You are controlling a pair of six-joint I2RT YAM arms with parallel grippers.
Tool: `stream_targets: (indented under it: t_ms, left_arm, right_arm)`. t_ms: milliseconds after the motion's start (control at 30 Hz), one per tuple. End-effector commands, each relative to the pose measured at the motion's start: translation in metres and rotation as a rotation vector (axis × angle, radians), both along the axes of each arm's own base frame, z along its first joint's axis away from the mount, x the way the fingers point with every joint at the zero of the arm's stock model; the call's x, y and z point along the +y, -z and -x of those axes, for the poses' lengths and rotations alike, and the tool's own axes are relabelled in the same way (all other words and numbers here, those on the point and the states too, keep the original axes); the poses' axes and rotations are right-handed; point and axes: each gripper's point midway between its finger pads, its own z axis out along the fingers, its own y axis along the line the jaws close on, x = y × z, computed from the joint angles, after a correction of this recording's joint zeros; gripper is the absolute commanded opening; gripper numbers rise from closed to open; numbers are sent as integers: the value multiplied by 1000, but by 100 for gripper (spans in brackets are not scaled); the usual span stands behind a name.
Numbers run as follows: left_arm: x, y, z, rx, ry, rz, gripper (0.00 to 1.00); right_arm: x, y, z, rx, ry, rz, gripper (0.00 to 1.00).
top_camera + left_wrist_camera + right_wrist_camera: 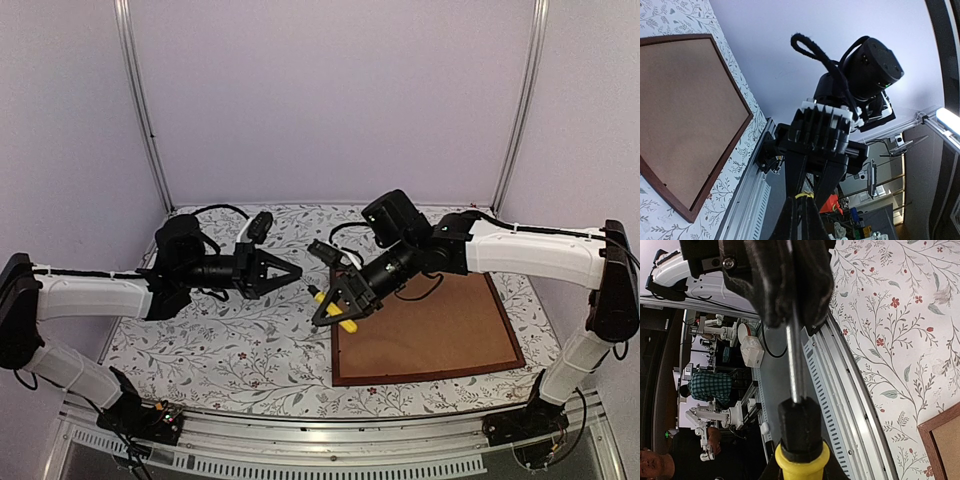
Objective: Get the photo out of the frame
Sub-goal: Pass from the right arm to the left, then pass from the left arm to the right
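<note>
The frame point(420, 378), dark reddish-brown wood, lies face down at the right of the table. A plain brown backing board point(430, 325) fills it, so the photo is hidden. My right gripper point(335, 312) hovers over the frame's near-left corner, shut on a yellow-handled screwdriver point(346, 323). In the right wrist view the screwdriver point(801, 455) rises from my right gripper point(802, 475), and its metal shaft runs up between black fingers point(790, 285) of the left gripper. My left gripper point(297, 272) points right at the tool, shut on the shaft's end. Its closed tips point(807, 200) face the right gripper. The frame point(735, 85) is at left in the left wrist view.
A floral cloth point(230, 340) covers the table. The metal rail point(330, 425) of the table's near edge runs below the frame. Lilac walls close the back and sides. Black cables point(215, 212) loop behind the left arm.
</note>
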Motion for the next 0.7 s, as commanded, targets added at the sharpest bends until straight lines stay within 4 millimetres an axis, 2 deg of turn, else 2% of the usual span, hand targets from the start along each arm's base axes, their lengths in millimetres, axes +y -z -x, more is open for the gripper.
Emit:
stream_targets:
  t_ms: [0, 100, 167, 300, 400, 467, 667]
  left_arm:
    - [5, -10, -4, -34, -33, 23, 0]
    - [9, -10, -9, -12, -88, 31, 0]
    - [12, -13, -13, -1, -125, 45, 0]
    - [20, -15, -20, 22, -200, 72, 0]
    - [26, -15, -25, 43, -255, 100, 0]
    - [30, -18, -28, 51, -289, 130, 0]
    - [45, -34, -39, 41, -414, 226, 0]
  right_arm:
    - [1, -1, -7, -25, 52, 23, 15]
    - [3, -5, -19, -68, 115, 30, 38]
    - [5, -11, -28, -106, 161, 19, 58]
    - [4, -32, -43, -172, 262, -49, 79]
    - [1, -53, -50, -208, 336, -133, 86]
    - [-3, -58, -54, -209, 388, -172, 90]
    - [-12, -85, -69, -204, 549, -301, 92]
